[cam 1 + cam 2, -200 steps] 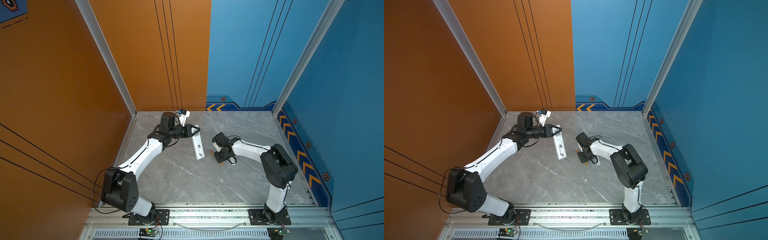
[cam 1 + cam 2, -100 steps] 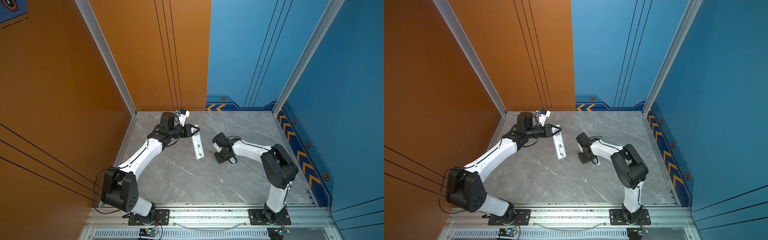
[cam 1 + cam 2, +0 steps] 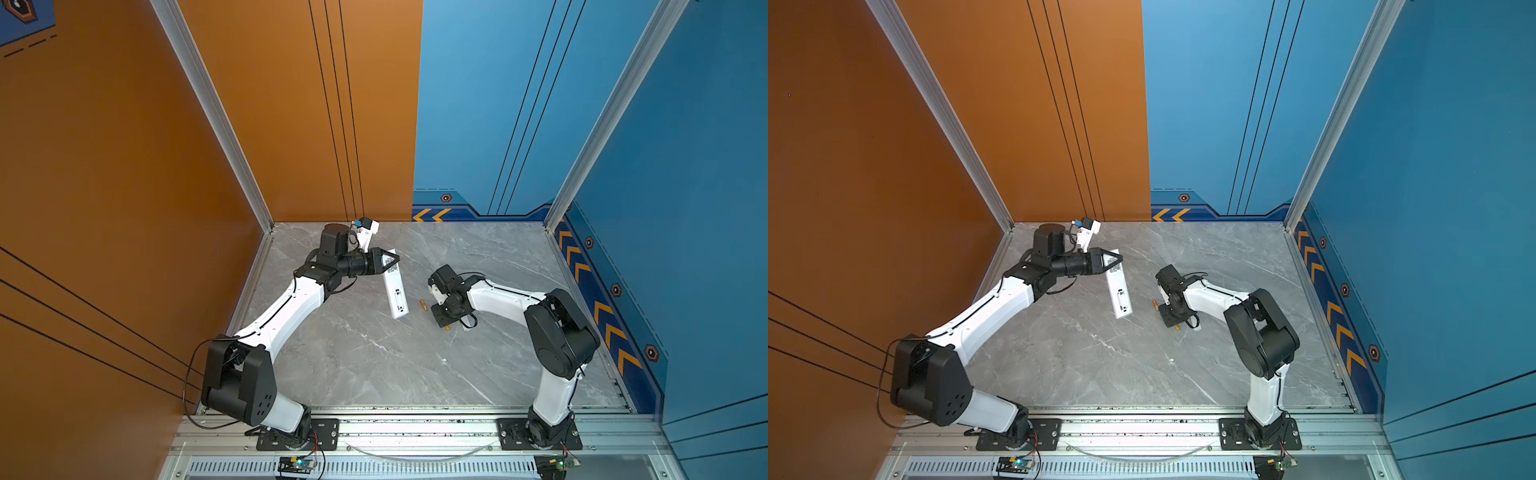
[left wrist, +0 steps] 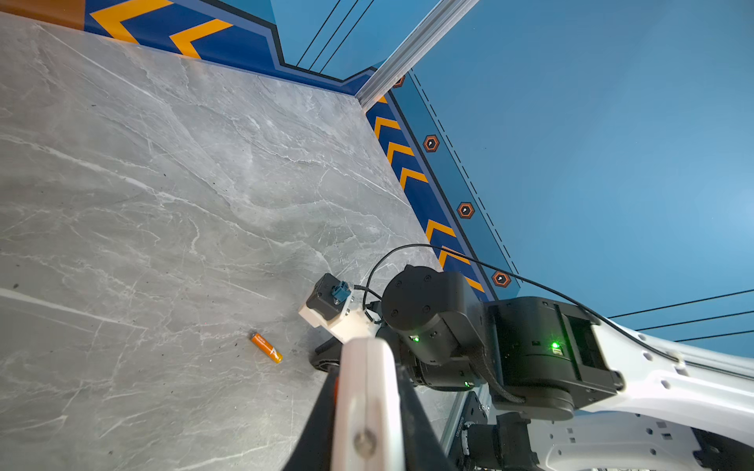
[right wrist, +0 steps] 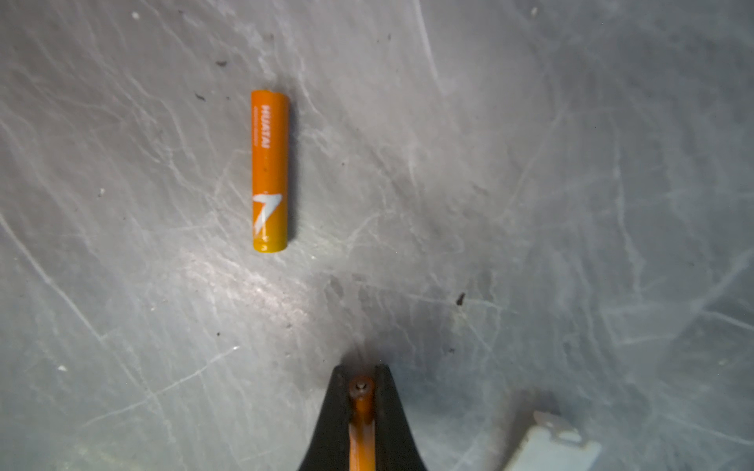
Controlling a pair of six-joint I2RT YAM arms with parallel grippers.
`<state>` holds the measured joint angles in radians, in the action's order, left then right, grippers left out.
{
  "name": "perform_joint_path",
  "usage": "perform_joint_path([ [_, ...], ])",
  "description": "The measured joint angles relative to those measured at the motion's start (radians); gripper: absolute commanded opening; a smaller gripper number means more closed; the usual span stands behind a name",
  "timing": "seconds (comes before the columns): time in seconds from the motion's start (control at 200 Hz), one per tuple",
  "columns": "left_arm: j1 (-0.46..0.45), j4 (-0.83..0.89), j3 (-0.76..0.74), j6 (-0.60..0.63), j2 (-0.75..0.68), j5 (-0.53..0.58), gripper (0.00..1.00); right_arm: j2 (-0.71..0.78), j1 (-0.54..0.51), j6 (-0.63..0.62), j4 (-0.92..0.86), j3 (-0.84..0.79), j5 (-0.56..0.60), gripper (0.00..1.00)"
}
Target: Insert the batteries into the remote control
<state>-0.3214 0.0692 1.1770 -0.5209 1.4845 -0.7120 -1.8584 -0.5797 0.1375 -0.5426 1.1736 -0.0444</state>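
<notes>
The white remote control (image 3: 395, 291) (image 3: 1119, 293) hangs tilted over the grey floor. My left gripper (image 3: 390, 260) (image 3: 1113, 260) is shut on its far end. In the left wrist view the remote control (image 4: 367, 391) sits edge-on between the black fingers (image 4: 408, 407). My right gripper (image 5: 362, 383) points down at the floor and is shut on an orange battery (image 5: 362, 420); in both top views only that battery's tip (image 3: 447, 328) (image 3: 1177, 327) shows below the gripper (image 3: 445, 321). A second battery (image 3: 423, 305) (image 3: 1155, 305) (image 4: 266, 347) (image 5: 270, 171) lies loose between the remote and the right gripper.
A small grey-white cover plate (image 5: 546, 444) (image 3: 465, 327) lies on the floor right beside the right gripper. The orange wall (image 3: 291, 124) and the blue wall (image 3: 498, 124) close the back, another blue wall (image 3: 685, 208) the right side.
The right gripper's jaws have closed the last bit onto the battery. The right arm has shifted slightly to the right; the left arm and the remote stay where they were.
</notes>
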Motion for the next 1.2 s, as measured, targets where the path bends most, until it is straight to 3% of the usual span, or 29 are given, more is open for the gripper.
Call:
perform_joint_path([
  [0.34, -0.037, -0.031, -0.039, -0.001, 0.0, 0.036, 0.0, 0.077, 0.0, 0.019, -0.007, -0.059, -0.024, 0.0],
  [0.666, -0.111, -0.13, -0.123, -0.051, -0.053, 0.151, 0.0, 0.158, -0.005, 0.019, 0.036, -0.124, -0.042, 0.0],
  [1.202, -0.171, -0.158, -0.266, -0.08, -0.227, 0.279, 0.0, 0.453, -0.044, 0.019, 0.172, -0.276, -0.066, 0.0],
])
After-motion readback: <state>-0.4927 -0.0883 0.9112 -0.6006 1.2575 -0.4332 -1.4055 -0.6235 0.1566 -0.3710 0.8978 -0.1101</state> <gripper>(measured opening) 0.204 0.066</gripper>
